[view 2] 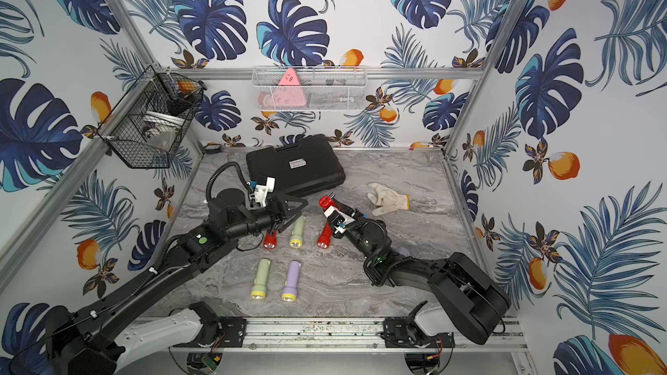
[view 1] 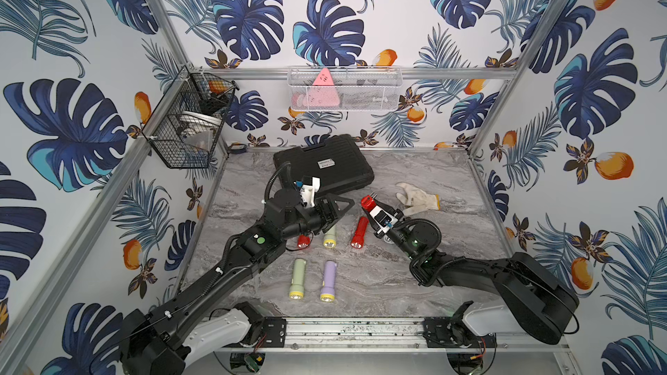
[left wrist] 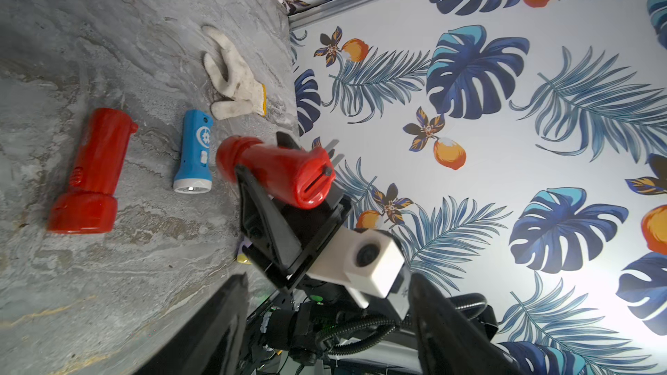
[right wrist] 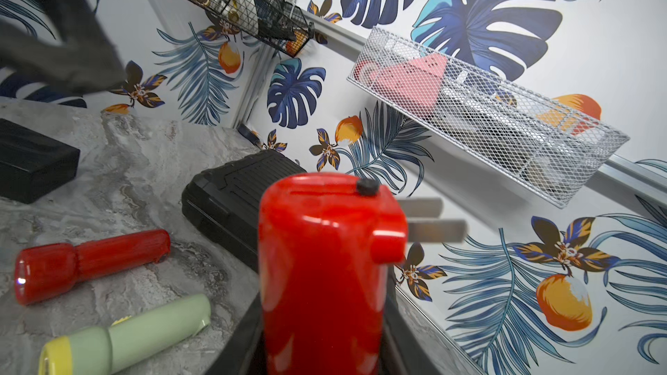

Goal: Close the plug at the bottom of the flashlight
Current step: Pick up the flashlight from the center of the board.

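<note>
The grey stone-look table (view 1: 415,265) has a big black case (view 1: 325,164) at the back. In front of the case the left claw (view 1: 339,212) hangs over the table with its two fingers spread apart, and nothing is between them. Just beside it, the right claw (view 1: 377,211) is pinching a red flashlight (right wrist: 325,265) and holding it up off the table, near the middle. A white glove (view 1: 418,200) lies close behind. More flashlights lie flat on the table — two red ones (view 1: 359,232), two green ones, two purple ones and a blue one. From the held flashlight's bottom end two small metal prongs (right wrist: 429,221) stick out sideways — not folded in.
</note>
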Robot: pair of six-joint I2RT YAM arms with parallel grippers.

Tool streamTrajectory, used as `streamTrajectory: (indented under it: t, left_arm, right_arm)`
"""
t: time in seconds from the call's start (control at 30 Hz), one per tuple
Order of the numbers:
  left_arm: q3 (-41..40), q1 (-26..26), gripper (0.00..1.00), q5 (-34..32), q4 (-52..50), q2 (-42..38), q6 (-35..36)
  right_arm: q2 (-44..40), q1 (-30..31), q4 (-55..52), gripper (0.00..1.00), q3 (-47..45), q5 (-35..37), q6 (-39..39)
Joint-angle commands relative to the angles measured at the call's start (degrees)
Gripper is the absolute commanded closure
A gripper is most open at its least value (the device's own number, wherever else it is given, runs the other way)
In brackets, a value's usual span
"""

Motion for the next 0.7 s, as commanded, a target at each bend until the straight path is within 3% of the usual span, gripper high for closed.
streamTrajectory:
  t: [0.0, 0.1, 0.2, 0.43, 0.67]
  left_arm:
    - [0.6, 1.1, 0.31, 3.3, 2.4, 2.0, -2.6]
    - [1.3, 2.4, 0.33, 6.3, 4.0, 4.6, -4.0]
    - [4.0, 2.5, 0.32, 6.1, -0.1, 5.7, -0.7]
    - [7.4, 2.7, 0.3, 5.6, -4.3, 6.2, 0.7]
    - [5.1, 2.6, 0.34, 5.0, -5.8, 4.6, -1.6]
  right_arm:
    - [-1.3, 0.1, 6.7, 1.0, -0.7, -4.5, 4.4]
    - [-2.8, 0.1, 3.8, 1.0, -0.2, -7.1, 7.9]
    - [-4.3, 0.1, -0.6, 1.0, 0.6, -8.5, 8.6]
    - [-0.8, 0.2, 1.1, 1.0, 0.3, -6.7, 4.5]
    - [3.3, 0.4, 3.3, 1.0, 2.6, -6.2, -0.2]
